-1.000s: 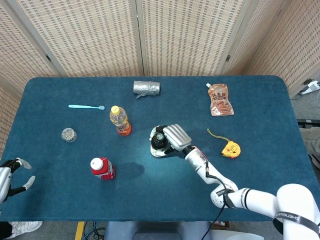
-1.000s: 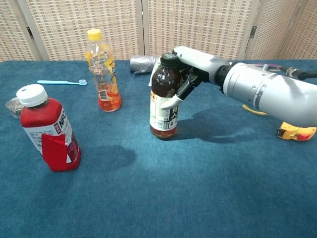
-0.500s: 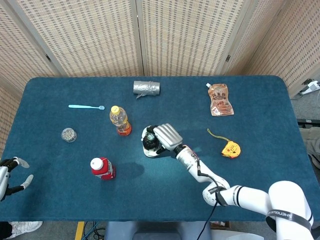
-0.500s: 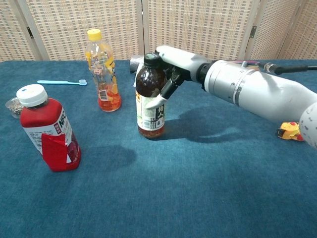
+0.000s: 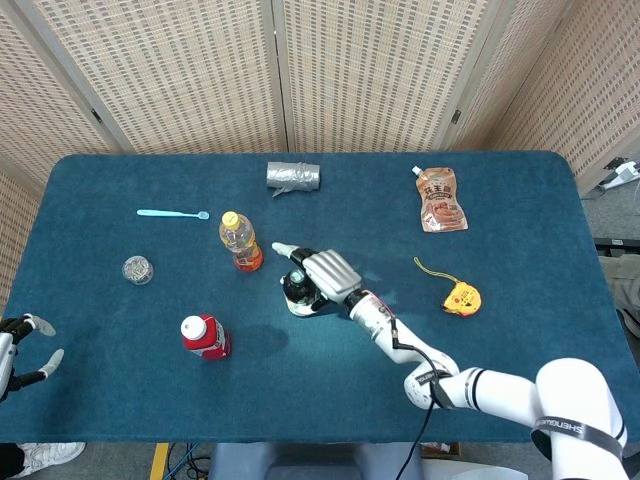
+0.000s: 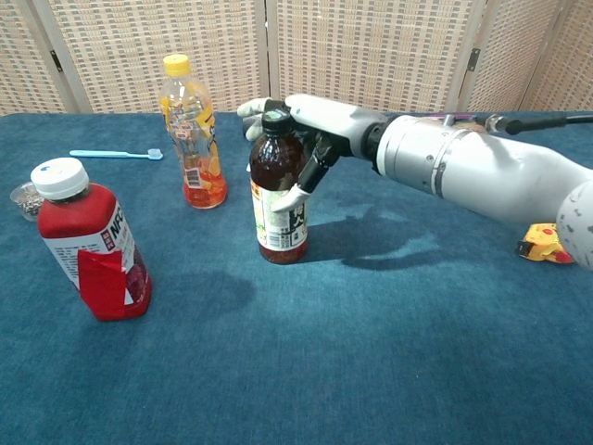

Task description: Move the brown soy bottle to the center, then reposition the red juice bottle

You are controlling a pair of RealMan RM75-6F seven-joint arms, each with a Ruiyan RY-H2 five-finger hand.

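Note:
The brown soy bottle stands upright on the blue table near its middle. My right hand is at the bottle's neck with its fingers stretched out straight past the black cap. Its thumb still lies against the label. The red juice bottle, with a white cap, stands upright to the front left, well apart from the hand. My left hand hangs at the table's front left edge, fingers spread, holding nothing.
An orange drink bottle stands just behind and left of the soy bottle. A blue toothbrush, a small glass dish, a grey roll, a pouch and a yellow tape measure lie around.
My right hand carried the soy bottle leftward and set it near the orange bottle. Its fingers, wrapped round the neck before, have now straightened out past the cap.

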